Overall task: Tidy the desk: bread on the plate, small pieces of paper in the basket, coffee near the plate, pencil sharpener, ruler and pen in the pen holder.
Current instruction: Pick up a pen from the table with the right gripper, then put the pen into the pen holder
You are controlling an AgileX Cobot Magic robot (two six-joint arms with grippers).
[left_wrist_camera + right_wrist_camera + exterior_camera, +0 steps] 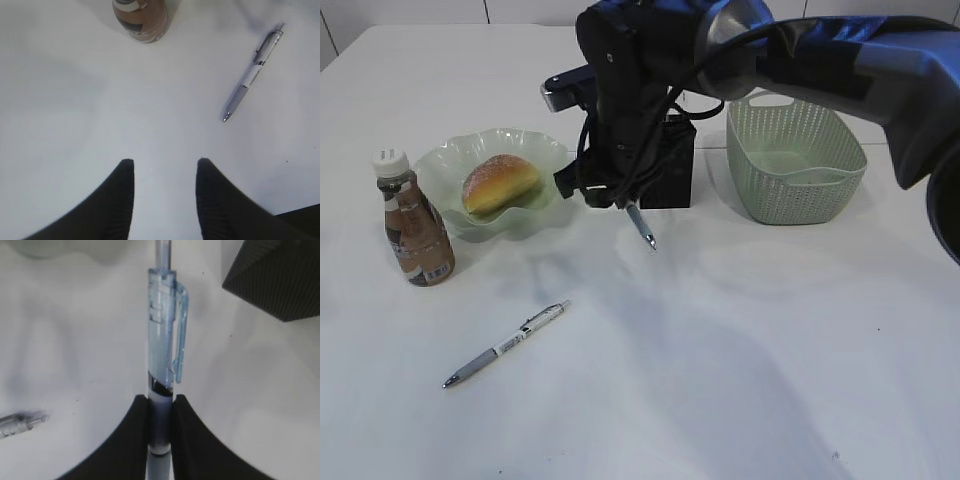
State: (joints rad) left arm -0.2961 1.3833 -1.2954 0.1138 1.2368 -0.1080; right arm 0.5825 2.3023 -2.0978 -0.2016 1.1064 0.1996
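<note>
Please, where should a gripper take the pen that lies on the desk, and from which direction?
Grip the grey pen mid-barrel, coming straight down, jaws across its width. It lies flat and diagonal on the desk, apart from the coffee, so a top approach seems free.

A pale tiled wall [420,10] lines the background — thin grey seams between its panels.

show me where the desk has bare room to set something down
Free: the wide stretch of desk right of the lying pen and in front of the basket. Crowded: the back left, with coffee, plate and holder close together.
</note>
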